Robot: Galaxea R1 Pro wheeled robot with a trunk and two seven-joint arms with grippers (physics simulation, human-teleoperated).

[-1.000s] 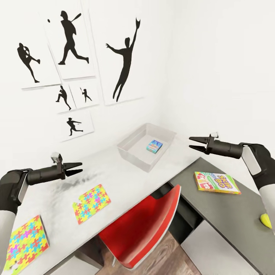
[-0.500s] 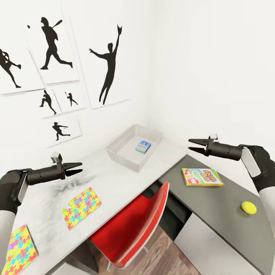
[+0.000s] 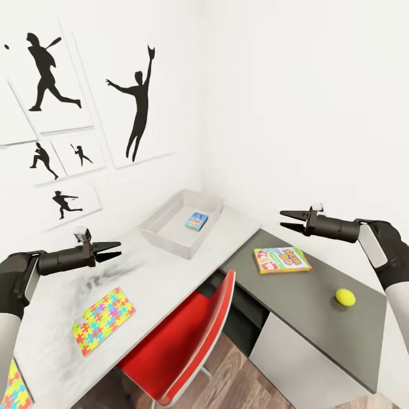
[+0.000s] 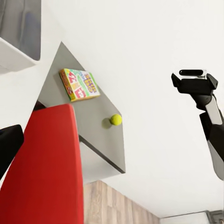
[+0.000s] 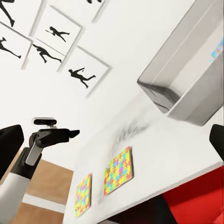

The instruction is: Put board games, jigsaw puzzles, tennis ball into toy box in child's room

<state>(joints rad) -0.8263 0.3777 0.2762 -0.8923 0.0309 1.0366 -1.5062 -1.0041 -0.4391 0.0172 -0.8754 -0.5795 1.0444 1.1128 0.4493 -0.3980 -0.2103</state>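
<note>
Toy box (image 3: 180,222) holds one board game (image 3: 196,220) — second game (image 3: 281,259), tennis ball (image 3: 345,296), jigsaw puzzles (image 3: 104,320) remain on the worktop (image 3: 142,284); both arms' fingers released, empty.

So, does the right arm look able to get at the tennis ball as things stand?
Probably yes. The tennis ball lies alone on the dark side unit, below and a little behind the open right gripper. Nothing stands over it; the board game lies apart from it. The arm would need to draw back and drop.
</note>
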